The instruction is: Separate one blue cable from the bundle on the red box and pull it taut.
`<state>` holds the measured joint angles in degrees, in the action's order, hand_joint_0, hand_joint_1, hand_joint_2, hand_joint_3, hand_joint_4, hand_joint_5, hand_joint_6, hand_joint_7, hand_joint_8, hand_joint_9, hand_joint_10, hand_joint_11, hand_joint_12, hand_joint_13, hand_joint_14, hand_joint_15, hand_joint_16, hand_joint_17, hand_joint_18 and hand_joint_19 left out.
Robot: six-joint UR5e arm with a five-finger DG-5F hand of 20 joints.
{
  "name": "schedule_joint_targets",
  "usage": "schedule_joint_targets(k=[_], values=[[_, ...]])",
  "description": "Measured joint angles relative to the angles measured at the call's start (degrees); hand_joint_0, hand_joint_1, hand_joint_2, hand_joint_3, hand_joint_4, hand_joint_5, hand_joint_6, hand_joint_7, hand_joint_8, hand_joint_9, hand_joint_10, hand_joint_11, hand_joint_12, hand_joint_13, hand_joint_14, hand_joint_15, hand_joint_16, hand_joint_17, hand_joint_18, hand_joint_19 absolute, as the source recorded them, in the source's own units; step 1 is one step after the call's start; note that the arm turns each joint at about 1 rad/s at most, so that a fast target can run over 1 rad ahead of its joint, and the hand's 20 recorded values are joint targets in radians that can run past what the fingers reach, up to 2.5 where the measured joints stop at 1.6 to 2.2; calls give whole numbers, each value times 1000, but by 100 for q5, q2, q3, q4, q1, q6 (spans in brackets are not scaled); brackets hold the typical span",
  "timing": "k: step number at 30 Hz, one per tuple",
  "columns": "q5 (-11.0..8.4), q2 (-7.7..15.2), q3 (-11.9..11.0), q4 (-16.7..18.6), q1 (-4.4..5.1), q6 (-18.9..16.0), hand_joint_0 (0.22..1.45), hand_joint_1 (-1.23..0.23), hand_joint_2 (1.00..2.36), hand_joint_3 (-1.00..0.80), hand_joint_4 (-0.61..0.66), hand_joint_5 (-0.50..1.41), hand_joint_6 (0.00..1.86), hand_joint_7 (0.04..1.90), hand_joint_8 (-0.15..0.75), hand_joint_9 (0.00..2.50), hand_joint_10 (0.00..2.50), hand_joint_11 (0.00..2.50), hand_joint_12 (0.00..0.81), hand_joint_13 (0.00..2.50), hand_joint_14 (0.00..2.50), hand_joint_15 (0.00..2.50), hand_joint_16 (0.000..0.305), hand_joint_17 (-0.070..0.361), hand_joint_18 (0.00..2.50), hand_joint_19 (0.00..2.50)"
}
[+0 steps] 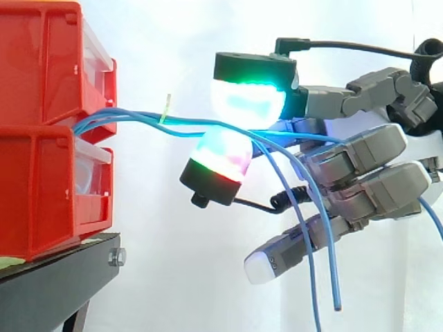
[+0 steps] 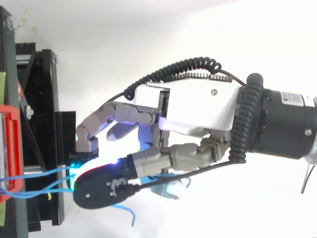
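Note:
Several thin blue cables (image 1: 118,119) come out from between the two stacked red bins (image 1: 41,138) and run right toward my hand (image 1: 367,159). A green-glowing fingertip (image 1: 246,104) sits above the cables and a pad glowing in several colours (image 1: 221,155) sits below, pinching at least one blue cable between them. That cable runs nearly level from the bins to the pinch. Other blue cables droop past the hand, one loose end (image 1: 336,290) hanging low. From above, the hand (image 2: 198,114) reaches left to the cables (image 2: 34,176) at the stand's edge.
The red bins rest on a black stand (image 1: 62,277) at the left, with a white curtain behind. A small yellow-green tag (image 1: 166,107) sticks up from the cables. A lower finger with a white tip (image 1: 259,268) points down-left, clear of the bins.

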<state>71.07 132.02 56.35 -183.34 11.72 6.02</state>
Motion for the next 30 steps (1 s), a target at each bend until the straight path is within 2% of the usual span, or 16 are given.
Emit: schedule_joint_targets(k=[5,8,11,17,20,23,28,30], values=[[44,-1,0,0,-47,7,498,-421,1000,-500,-43,-46,858,957,208,1727,29,1283,362,1687,23,905,35,80,383,425],[80,-1,0,0,-73,22,523,-555,1000,-500,-29,-53,856,973,199,1702,30,1287,348,1666,21,917,34,76,380,426],[117,-1,1,0,-111,74,593,-697,1009,-380,-17,-64,865,1022,199,1677,30,1322,330,1644,25,939,31,71,386,433],[193,-1,1,0,-201,262,610,-777,1015,-283,31,-104,919,832,208,1575,25,1349,335,1596,25,932,32,73,391,419],[200,-1,1,-1,-241,401,555,-752,1000,-488,55,-107,918,778,213,1565,23,1333,340,1588,24,920,35,78,380,413],[204,-1,4,-6,-289,625,479,-630,1000,-500,70,-97,894,781,247,1595,22,1282,375,1606,22,890,39,88,392,400],[200,-1,5,-15,-377,1078,473,-484,1000,-500,72,-86,868,797,240,1611,22,1267,380,1601,22,881,39,88,362,406],[192,-1,4,-23,-404,1249,482,-466,1000,-500,71,-85,861,817,237,1607,22,1272,371,1600,20,886,38,86,355,420]])
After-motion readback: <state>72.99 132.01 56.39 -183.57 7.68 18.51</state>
